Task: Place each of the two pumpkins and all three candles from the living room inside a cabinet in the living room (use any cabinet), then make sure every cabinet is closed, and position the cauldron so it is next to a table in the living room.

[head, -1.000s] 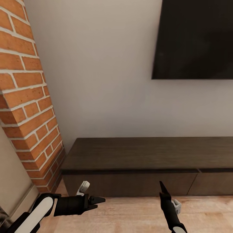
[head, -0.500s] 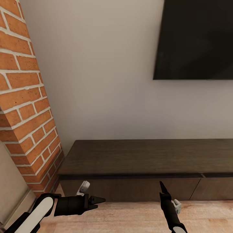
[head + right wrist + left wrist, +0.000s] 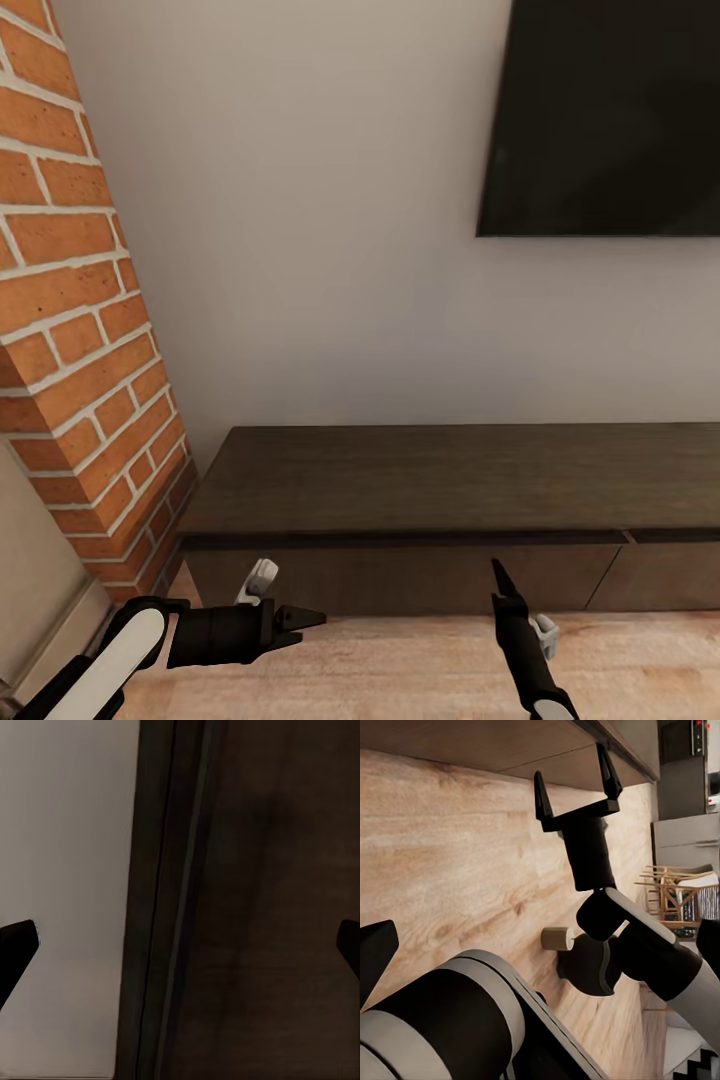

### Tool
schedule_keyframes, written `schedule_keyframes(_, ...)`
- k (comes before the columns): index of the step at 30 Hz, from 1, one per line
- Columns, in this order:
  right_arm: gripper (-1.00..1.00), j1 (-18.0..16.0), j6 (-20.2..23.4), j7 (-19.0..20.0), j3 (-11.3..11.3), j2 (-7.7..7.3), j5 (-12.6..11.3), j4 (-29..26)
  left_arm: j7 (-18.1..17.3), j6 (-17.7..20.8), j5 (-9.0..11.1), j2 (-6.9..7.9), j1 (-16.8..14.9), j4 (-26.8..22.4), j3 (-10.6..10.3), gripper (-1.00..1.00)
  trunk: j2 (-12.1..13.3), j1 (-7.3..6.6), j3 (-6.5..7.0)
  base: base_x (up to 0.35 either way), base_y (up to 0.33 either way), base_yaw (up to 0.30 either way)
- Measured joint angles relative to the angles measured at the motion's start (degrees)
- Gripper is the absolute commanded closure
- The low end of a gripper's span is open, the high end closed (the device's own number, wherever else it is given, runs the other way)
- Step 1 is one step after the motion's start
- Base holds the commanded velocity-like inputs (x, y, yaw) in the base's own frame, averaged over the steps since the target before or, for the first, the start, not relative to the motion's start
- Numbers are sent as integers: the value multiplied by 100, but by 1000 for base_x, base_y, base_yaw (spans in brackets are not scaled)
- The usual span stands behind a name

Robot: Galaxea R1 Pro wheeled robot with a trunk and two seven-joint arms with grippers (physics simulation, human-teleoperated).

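The cabinet (image 3: 450, 480), a long low dark brown unit, stands against the wall ahead of me with its flat drawer fronts shut. My left gripper (image 3: 312, 618) hovers over the wood floor just before its left end, open and empty. My right gripper (image 3: 497, 578) points up at the drawer front, open, with nothing between its fingers; the left wrist view shows the right gripper (image 3: 575, 786) with its two fingers spread near the cabinet's lower edge. The right wrist view looks at the cabinet (image 3: 262, 907) front and the pale wall. A candle and the cauldron show on the floor in the left wrist view; pumpkins and table are out of view.
A red brick column (image 3: 80, 330) rises at the left, close to the cabinet's end. A dark TV (image 3: 600, 120) hangs on the wall above the cabinet. Light wood floor (image 3: 400, 670) runs in front. Wooden chairs (image 3: 675, 889) show far off in the left wrist view.
The whole head view has shifted a little, with the brick column sliding left: the camera moved. Both grippers keep the same pose and stay open.
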Motion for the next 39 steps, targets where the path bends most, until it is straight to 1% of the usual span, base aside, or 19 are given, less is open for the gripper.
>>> schedule_keyframes(3, -100, 0, 5, 29, 0, 3, 93, -28, 0, 0, 0, 0, 0, 0, 1, -100, 0, 0, 0, 0, 0, 0)
schedule_keyframes(5, -100, 0, 10, 96, 0, 4, 124, -41, 0, 0, -3, 0, 0, 0, -3, -100, -2, 5, -44, 0, 0, 0)
schedule_keyframes(6, -100, 0, 12, 164, 1, 4, 134, -46, 0, 0, 0, 0, 0, 0, -6, -100, -3, 5, -44, 0, 0, 0)
schedule_keyframes(13, -100, 0, 15, 244, 8, 4, 142, -50, 0, 0, 0, 0, 0, 0, -8, -100, -3, 5, -44, 0, 0, 0)
schedule_keyframes(39, -100, 0, 6, 240, 9, 4, 143, -34, 0, 0, 0, -2, 0, 0, -14, -100, -3, 5, -44, 58, 0, 0)
